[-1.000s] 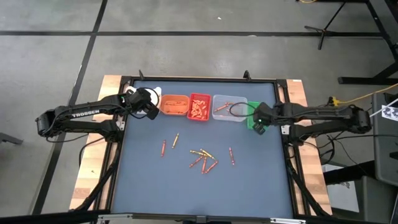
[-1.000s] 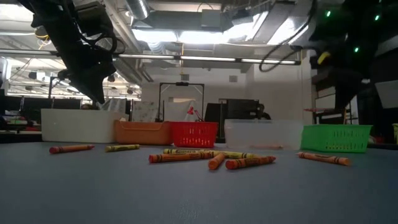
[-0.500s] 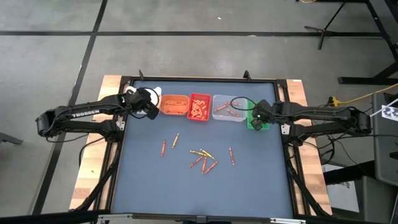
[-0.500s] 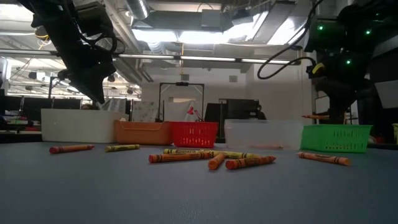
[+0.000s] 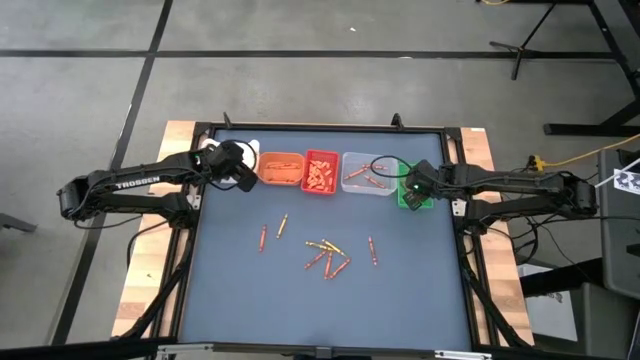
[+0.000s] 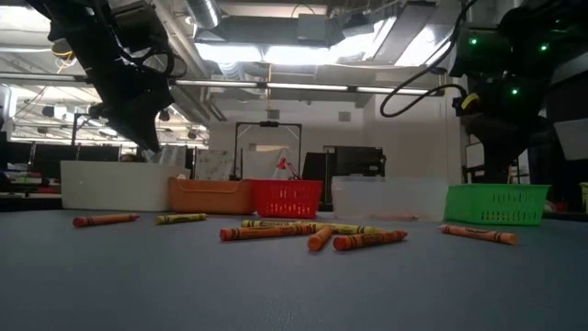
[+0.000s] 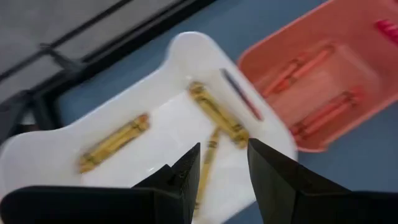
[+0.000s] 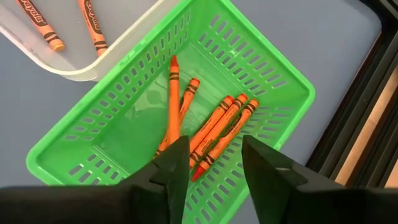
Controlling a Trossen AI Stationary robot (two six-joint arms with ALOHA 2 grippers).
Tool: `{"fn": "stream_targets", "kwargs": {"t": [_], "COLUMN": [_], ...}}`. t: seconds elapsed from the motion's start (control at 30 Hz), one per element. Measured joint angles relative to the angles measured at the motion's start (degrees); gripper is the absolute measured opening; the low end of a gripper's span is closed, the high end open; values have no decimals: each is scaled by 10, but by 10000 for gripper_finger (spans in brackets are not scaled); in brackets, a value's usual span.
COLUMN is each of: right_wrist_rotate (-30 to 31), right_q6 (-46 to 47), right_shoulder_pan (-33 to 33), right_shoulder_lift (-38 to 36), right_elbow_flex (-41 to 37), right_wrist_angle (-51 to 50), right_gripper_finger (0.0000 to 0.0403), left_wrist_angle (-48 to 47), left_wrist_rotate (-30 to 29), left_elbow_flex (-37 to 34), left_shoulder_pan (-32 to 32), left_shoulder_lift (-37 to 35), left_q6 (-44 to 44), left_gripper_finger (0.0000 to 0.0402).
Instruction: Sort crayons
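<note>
So the right gripper [image 8: 212,163] is parked right over the green bin [image 8: 267,62], fingers apart with nothing between them. Five or so orange crayons [image 8: 214,134] lie in the bottom of that bin, one propped at an angle against the others. The left gripper [image 7: 222,165] hovers over the white bin [image 7: 37,165], fingers also apart and empty; a few yellowish crayons lie in there.

Plenty left to sort: a loose cluster of crayons [image 5: 326,256] sits mid surface [image 5: 400,300], with a few strays off to either side of it. The clear bin [image 5: 385,190] and red bin [image 5: 320,172] already have some in them too.

How they'll handle, my guess: super light, stiff little wax sticks with paper wrappers, so grip isn't the problem, but they're round and will roll if nudged. They can also snap if squeezed hard or levered. I'd take one across its middle, fingers straddling the short axis, and come straight down. The tricky ones are in the pile where they touch or cross each other; picking a stray first looks safer, since going into the cluster probably drags a neighbour along or grabs two at once
</note>
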Motion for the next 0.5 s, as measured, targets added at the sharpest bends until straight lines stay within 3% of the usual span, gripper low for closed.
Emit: {"fn": "stream_targets", "kwargs": {"t": [0.27, 0.5], "right_wrist_rotate": [0, 0], "right_q6": [0, 0], "right_shoulder_pan": [0, 1], "right_shoulder_lift": [0, 0], "right_elbow_flex": [0, 0], "right_wrist_angle": [0, 0], "right_gripper_finger": [146, 145], "left_wrist_angle": [68, 106], "left_wrist_rotate": [147, 166], "left_elbow_flex": [0, 0], "left_shoulder_pan": [-12, -75], "left_shoulder_lift": [0, 0], "left_q6": [2, -23], "left_gripper_finger": [117, 117]}}
